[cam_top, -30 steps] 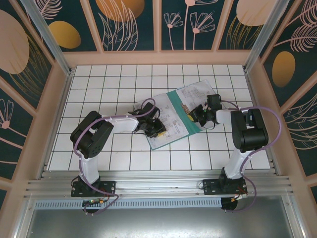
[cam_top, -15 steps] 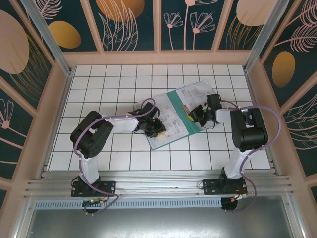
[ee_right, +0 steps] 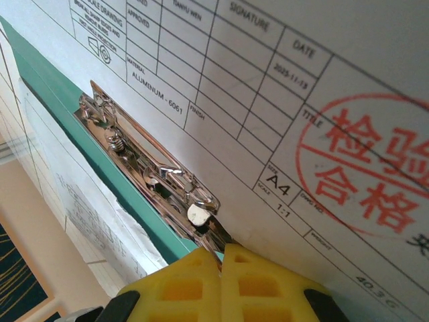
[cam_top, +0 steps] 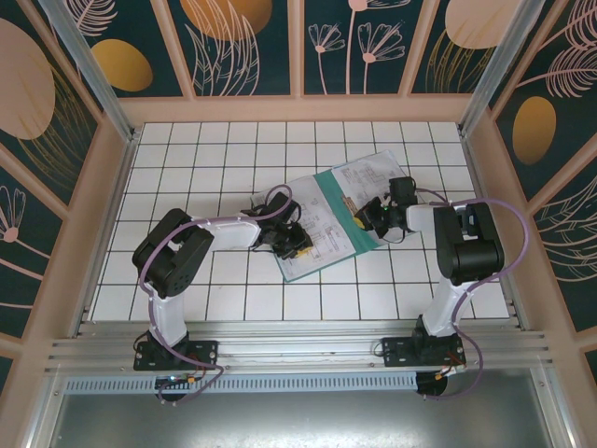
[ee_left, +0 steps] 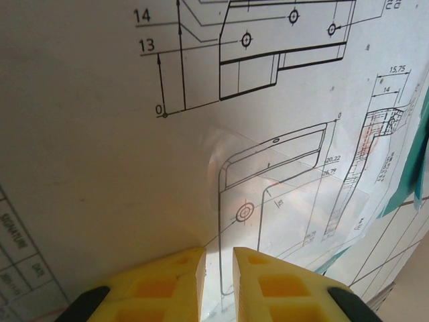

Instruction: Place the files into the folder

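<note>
Folder [cam_top: 338,201] at the centre of the tiled tabletop [cam_top: 187,159] in the top view. Lies open and skewed to the grid, teal strip running down its middle. Carries files [cam_top: 326,238] on both halves, printed with line drawings and tables.

Left fingers [cam_top: 297,241] at the lower left part of the folder, over the near sheet. From the left wrist: yellow fingers [ee_left: 167,282] at the bottom of the frame, nearly closed with a thin slit left between. Cannot tell whether a sheet is pinched there. Above them, files [ee_left: 100,168] with bracket drawings, and a sliver of teal folder [ee_left: 419,147] at the right edge.

Right fingers [cam_top: 373,217] at the folder's middle right, by the spine. From the right wrist: yellow fingers [ee_right: 167,288] pressed together at the bottom, touching the near end of the metal clip [ee_right: 147,171]. Cannot tell whether they hold it. Clip sits on the teal folder [ee_right: 40,70], running toward the upper left. Files [ee_right: 268,80] beside it, with a title block and a red stamp [ee_right: 369,168] at right.
</note>
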